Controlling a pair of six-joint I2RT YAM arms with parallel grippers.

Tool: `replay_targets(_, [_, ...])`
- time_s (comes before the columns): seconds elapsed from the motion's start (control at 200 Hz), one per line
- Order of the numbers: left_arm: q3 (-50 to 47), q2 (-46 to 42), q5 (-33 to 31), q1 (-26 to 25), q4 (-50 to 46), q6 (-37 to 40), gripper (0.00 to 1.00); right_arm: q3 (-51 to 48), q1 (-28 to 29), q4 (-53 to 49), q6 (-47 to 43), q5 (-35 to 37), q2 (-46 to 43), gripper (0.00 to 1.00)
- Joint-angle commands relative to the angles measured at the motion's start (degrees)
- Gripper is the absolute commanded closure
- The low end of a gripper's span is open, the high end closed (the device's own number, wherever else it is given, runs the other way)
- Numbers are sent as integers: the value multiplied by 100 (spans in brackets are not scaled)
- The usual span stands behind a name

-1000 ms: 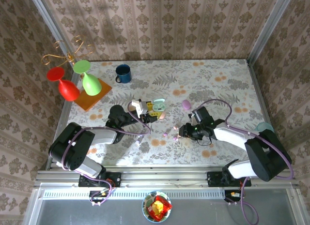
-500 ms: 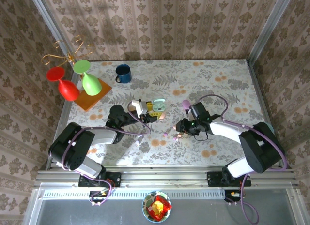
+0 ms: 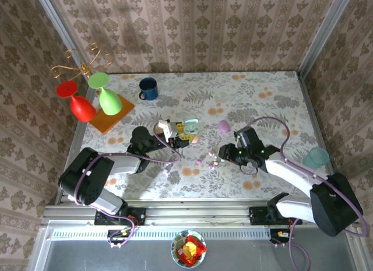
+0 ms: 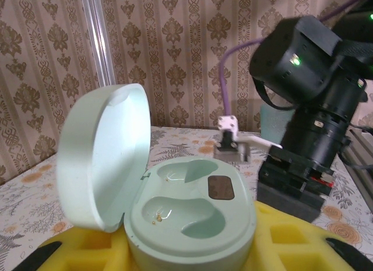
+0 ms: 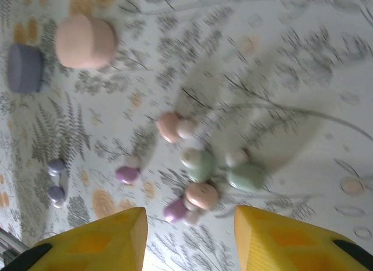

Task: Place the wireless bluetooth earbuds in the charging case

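The left gripper (image 3: 178,138) was clamped tight on the charging case (image 4: 192,221). The mint shell sat seated on the yellow pads (image 4: 291,243). In the left wrist view the lid stood flipped up at 9 o'clock, and both wells lay open and empty.

The wireless bluetooth earbuds (image 5: 200,165) were loose on the flowered table (image 3: 274,102), scattered at 6 o'clock from table centre in the top view.

Over to the right gripper (image 5: 189,233): its yellow fingers (image 5: 105,242) stood apart and gripped nothing. It was poised at the cluster, with the buds at its 12 o'clock in the right wrist view. From above it sat at 3 o'clock of the pile, just beside it.

Two green buds, a pink one, a peach one and some pale ones were bunched close together. A purple bud and two lavender ones lay out toward 9 o'clock of that bunch, apart from it.

In the top view a closed pink case (image 5: 85,41) rested at 11 o'clock of the buds, with the mint case just beyond it on the same line. A purple case (image 3: 224,126) lay at 1 o'clock of the buds.

Farther out, a blue mug (image 3: 148,88) stood at 11 o'clock of the table. A red wine glass (image 3: 78,103) and a green wine glass (image 3: 108,97) were at an orange board (image 3: 111,120) around 10 o'clock. A teal cup (image 3: 319,157) sat at the 3 o'clock edge.
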Motion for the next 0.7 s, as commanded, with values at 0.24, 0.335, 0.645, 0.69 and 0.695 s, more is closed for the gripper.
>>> replay_targets(0.24, [5, -14, 156, 80, 169, 46, 77, -445, 28, 869, 873, -178, 512, 59])
replay_targets(0.335, [-47, -66, 174, 89, 169, 31, 77, -331, 33, 1029, 889, -251, 797, 60])
replay_targets(0.645, [-104, -84, 190, 98, 167, -62, 77, -87, 4, 1070, 756, 186, 1153, 63])
replay_targets(0.69, [-77, -62, 224, 96, 163, -84, 77, -45, 7, 1047, 745, 267, 1153, 63])
replay_targets(0.695, [-76, -51, 223, 93, 162, -86, 77, -43, 9, 1047, 743, 277, 1153, 63])
